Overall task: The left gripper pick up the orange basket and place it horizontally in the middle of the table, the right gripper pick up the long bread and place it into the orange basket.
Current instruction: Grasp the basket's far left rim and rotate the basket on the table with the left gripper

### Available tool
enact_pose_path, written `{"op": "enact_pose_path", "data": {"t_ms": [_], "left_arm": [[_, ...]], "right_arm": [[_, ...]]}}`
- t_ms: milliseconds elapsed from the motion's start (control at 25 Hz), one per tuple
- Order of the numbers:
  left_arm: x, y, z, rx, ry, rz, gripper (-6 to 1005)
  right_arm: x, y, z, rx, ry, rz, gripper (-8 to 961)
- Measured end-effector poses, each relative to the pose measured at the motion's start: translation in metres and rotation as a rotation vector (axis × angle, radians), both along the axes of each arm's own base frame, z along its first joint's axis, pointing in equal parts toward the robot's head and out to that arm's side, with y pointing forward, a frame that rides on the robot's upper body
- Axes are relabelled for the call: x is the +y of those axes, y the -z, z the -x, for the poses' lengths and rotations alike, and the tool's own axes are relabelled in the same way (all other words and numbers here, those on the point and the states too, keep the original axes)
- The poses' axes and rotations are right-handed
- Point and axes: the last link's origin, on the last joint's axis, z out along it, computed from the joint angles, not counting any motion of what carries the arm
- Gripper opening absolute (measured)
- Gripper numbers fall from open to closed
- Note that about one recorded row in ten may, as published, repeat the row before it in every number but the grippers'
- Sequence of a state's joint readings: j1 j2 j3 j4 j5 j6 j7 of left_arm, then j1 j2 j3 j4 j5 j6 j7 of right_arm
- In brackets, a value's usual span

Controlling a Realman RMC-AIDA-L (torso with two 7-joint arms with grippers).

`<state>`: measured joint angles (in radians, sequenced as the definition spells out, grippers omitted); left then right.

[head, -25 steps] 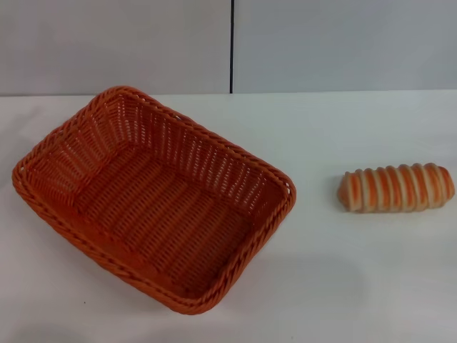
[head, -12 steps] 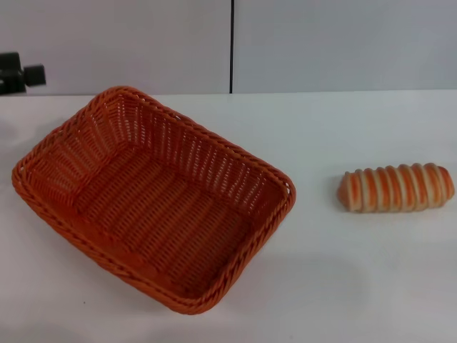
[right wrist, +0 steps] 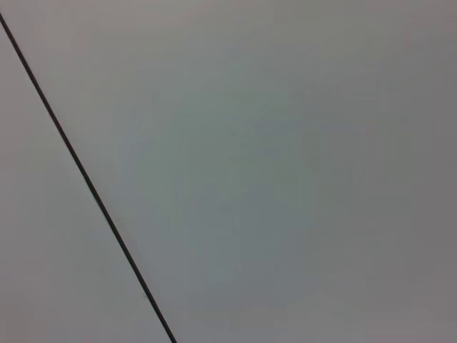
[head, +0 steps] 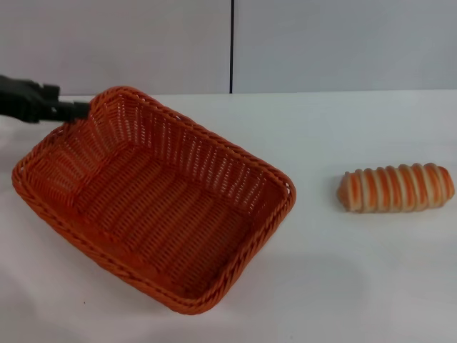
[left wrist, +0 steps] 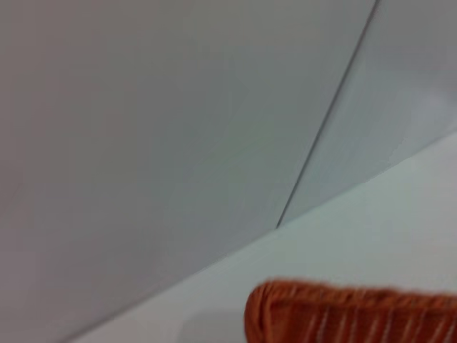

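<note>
Head view, woven orange basket (head: pixel 153 200), striped oblong long bread (head: pixel 395 187)

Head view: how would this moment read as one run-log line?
left gripper: at orange basket far rim | long bread: on table, right of basket | right gripper: unseen

A plain grey wall (head: pixel 114 43) is seen behind the work surface, made up of two panels. The panels are divided by a thin dark vertical seam (head: pixel 231 46), which is met by the surface's far edge. The same seam (right wrist: pixel 86 179) is shown crossing bare wall in the right wrist view.
</note>
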<state>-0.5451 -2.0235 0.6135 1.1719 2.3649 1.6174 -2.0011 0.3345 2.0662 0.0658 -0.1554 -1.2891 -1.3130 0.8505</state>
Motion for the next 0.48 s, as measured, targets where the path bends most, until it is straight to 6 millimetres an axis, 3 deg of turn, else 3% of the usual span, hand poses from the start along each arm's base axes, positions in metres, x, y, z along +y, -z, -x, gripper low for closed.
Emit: {"op": "enact_pose_path", "data": {"t_ms": [480], "left_arm": [[0.011, 0.022, 0.009, 0.064, -0.035, 0.029, 686]], "right_arm": [[0.004, 0.003, 0.004, -0.008, -0.019, 0.021, 597]]}}
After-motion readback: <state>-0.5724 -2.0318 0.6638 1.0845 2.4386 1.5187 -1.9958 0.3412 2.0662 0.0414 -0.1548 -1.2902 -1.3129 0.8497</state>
